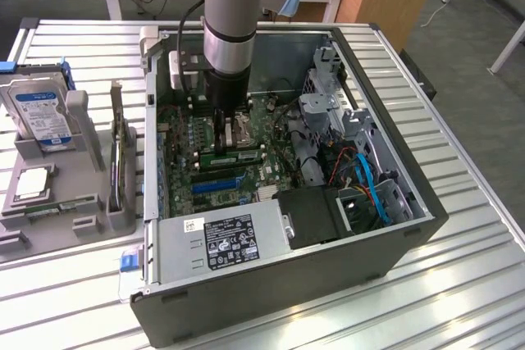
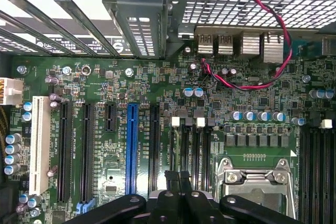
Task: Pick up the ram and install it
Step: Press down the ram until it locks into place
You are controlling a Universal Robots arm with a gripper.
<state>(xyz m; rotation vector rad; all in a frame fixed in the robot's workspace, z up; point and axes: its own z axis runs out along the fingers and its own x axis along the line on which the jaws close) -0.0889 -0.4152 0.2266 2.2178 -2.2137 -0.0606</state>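
Arm: the robot arm (image 1: 232,30) reaches down from the far side into the open computer case (image 1: 394,202), its wrist over the motherboard (image 1: 221,153).
Claw: in the wrist view the claw (image 2: 178,179) has its two black fingers (image 2: 171,182) pressed together, narrow, with nothing seen between them; it hangs just above the board beside the processor socket (image 2: 257,182).
Ram: a long green stick (image 1: 234,156) stands on its edge across the board, running left to right just near of the claw in the exterior view, in the slot area beside the socket; whether it is fully seated cannot be told.
Motherboard: the wrist view shows black expansion slots (image 2: 86,150), one blue slot (image 2: 131,148), one white slot (image 2: 38,145), and a red-and-black twisted wire (image 2: 262,40) looping over the rear ports.
Case: it lies on its side on the ribbed metal counter (image 1: 467,227), with the grey power supply (image 1: 225,239) at the near edge and blue cables (image 1: 369,186) at the exterior view's right.
Holder: a grey parts tray (image 1: 57,194) sits on the counter at the exterior view's left, well apart from the claw, carrying a blue-labelled hard drive (image 1: 41,112) and a square silver chip (image 1: 31,184).
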